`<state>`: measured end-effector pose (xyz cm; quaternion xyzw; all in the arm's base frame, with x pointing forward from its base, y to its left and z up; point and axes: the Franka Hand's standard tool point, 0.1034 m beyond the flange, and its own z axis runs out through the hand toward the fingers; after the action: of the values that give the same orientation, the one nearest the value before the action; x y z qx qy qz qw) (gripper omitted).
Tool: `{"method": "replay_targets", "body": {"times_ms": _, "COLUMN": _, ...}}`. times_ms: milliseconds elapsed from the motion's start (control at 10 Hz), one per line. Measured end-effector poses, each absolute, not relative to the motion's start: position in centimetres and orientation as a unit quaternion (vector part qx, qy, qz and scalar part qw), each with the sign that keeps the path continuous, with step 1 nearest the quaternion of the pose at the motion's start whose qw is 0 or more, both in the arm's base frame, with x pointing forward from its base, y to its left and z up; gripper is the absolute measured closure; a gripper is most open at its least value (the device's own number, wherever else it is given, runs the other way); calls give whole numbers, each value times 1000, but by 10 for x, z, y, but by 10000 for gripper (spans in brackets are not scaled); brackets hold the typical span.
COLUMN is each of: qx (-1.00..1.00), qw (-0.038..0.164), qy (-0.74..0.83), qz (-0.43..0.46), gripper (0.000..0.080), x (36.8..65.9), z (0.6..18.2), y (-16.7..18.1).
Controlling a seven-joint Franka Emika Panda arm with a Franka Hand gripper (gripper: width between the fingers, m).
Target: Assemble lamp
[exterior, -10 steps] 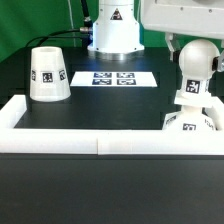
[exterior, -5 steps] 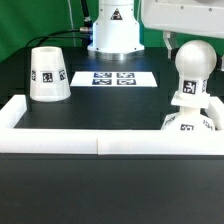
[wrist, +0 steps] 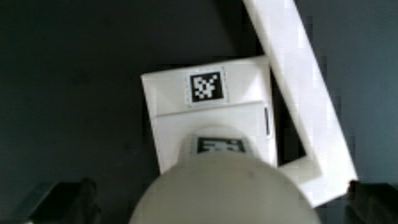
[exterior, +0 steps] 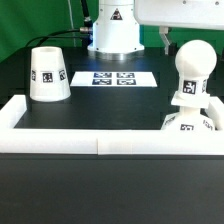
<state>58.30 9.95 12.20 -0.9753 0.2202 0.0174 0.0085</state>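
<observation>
The white bulb (exterior: 195, 72) stands upright on the squat base (exterior: 190, 121) at the exterior view's right, against the white rail. The truncated-cone shade (exterior: 46, 75) stands on the table at the exterior view's left, far from the gripper. My gripper (wrist: 222, 200) is open, its fingers still on either side of the bulb's top. One dark finger (exterior: 166, 38) shows beside the bulb's top. In the wrist view the bulb (wrist: 222, 185) fills the foreground between the two spread fingers (wrist: 71, 197), with the tagged base (wrist: 210, 100) under it.
A white rail (exterior: 100, 143) runs along the front and turns back at both ends. It also shows in the wrist view (wrist: 294, 90). The marker board (exterior: 118, 78) lies mid-table in front of the robot pedestal (exterior: 112, 30).
My gripper has let go of the bulb. The bulb stays on the base, and the shade has not moved.
</observation>
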Motion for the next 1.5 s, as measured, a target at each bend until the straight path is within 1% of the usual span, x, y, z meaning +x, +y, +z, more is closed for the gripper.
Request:
{"method": "replay_targets", "body": {"times_ms": 100, "qx": -982, "qw": 7, "qy": 190, "qz": 26, "gripper": 100, "x": 579, "z": 121, "y": 99}}
{"method": "replay_targets", "body": {"times_ms": 600, "qx": -982, "qw": 7, "qy": 185, "qz": 26, "gripper": 100, "x": 578, "z": 119, "y": 100}}
{"method": "replay_targets", "body": {"times_ms": 900, "qx": -990, "qw": 8, "qy": 140, "qz": 21, "gripper": 100, "x": 538, "z": 115, "y": 94}}
{"method": "replay_targets", "body": {"times_ms": 1000, "qx": -991, "qw": 8, "qy": 133, "qz": 17, "gripper": 100, "x": 530, "z": 114, "y": 88}}
{"method": "replay_targets", "body": {"times_ms": 1200, "qx": -992, "qw": 5, "qy": 127, "qz": 6, "gripper": 100, "x": 525, "z": 107, "y": 68}}
{"method": "replay_targets", "body": {"times_ms": 1300, "qx": -992, "qw": 1, "qy": 125, "qz": 5, "gripper": 100, "x": 520, "z": 101, "y": 49}}
{"method": "replay_targets", "body": {"times_ms": 1400, "qx": -993, "qw": -5, "qy": 121, "qz": 7, "gripper": 100, "x": 519, "z": 99, "y": 24}}
{"method": "replay_targets", "body": {"times_ms": 1500, "qx": -993, "qw": -6, "qy": 120, "qz": 7, "gripper": 100, "x": 519, "z": 99, "y": 9}}
